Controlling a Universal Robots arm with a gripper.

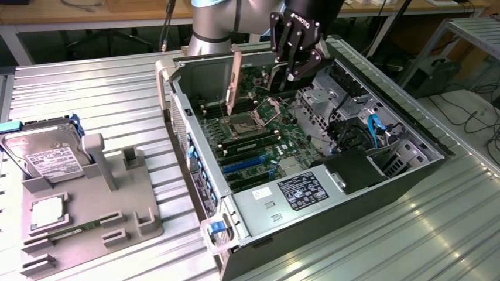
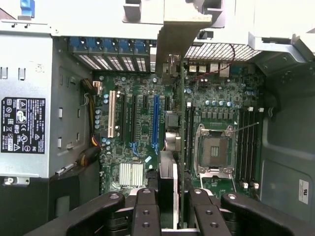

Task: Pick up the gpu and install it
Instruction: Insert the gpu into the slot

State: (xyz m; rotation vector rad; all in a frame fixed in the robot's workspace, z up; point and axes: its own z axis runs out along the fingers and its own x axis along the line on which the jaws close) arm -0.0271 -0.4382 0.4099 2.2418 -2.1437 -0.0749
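Note:
My gripper (image 1: 291, 71) hangs over the far end of the open computer case (image 1: 195, 167), shut on the gpu (image 1: 233, 82). The card stands on edge above the motherboard (image 1: 262, 137), with its silver end bracket pointing down toward the case's rear wall. In the wrist view the gpu (image 2: 168, 174) runs edge-on from between the fingertips of my gripper (image 2: 170, 196) out to its bracket by the rear slot openings. It sits just beside the long blue slot (image 2: 156, 123), between that slot and the open processor socket (image 2: 214, 150). Whether the card touches the board I cannot tell.
A grey parts holder (image 1: 117, 225) on the exterior view's left carries a silver hard drive (image 1: 47, 155), a square chip (image 1: 47, 212) and a narrow memory stick (image 1: 74, 231). The power supply (image 1: 301, 193) sits along the case's near side, and blue cables (image 1: 375, 132) crowd its right end.

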